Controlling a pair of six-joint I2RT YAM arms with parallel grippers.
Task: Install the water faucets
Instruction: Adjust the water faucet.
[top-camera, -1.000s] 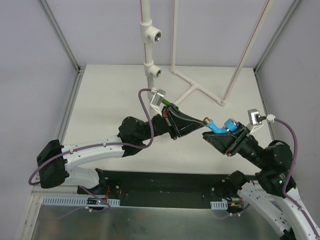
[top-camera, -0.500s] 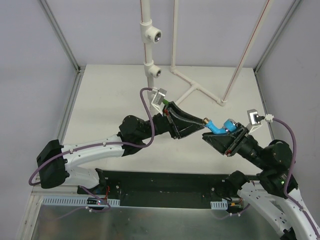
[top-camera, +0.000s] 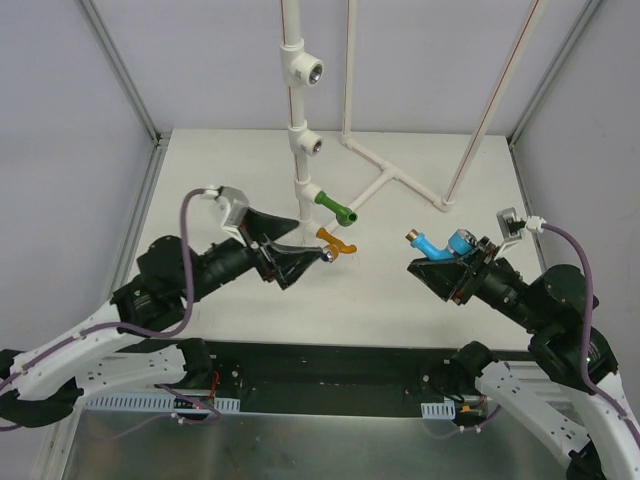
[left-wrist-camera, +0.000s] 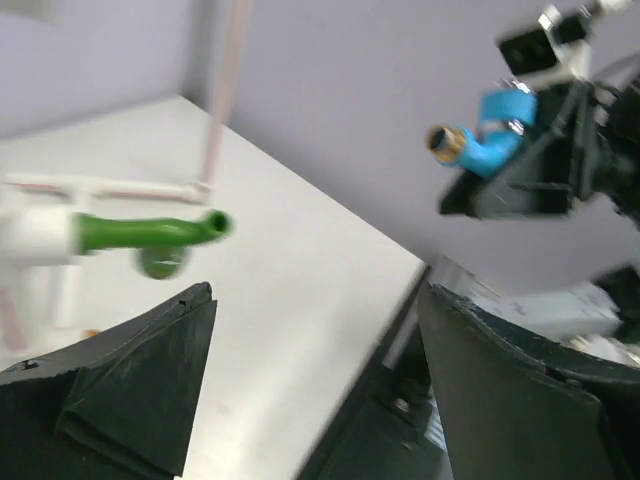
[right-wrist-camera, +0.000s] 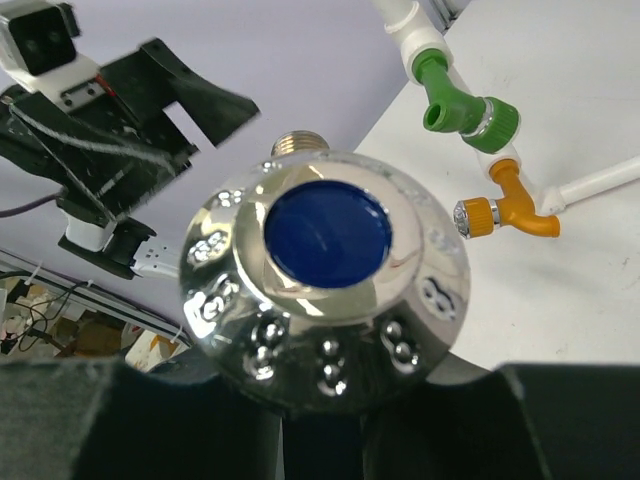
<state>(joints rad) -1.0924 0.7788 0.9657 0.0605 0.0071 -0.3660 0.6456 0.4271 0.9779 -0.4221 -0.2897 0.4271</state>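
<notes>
The green faucet sticks out of the second-lowest tee of the white pipe stand. Just below it, by the stand's foot, is the orange faucet. My left gripper hangs open to the left of both, with nothing between its fingers. My right gripper is shut on the light blue faucet, held above the table's right side. Its chrome cap with a blue centre fills the right wrist view.
Two open tees sit higher on the pipe stand. A white floor pipe runs across the back of the table, with thin uprights behind. Grey walls close in the sides.
My left gripper opened and pulled back to the left. The green faucet stays on the pipe. The right gripper shifted slightly with the blue faucet.
</notes>
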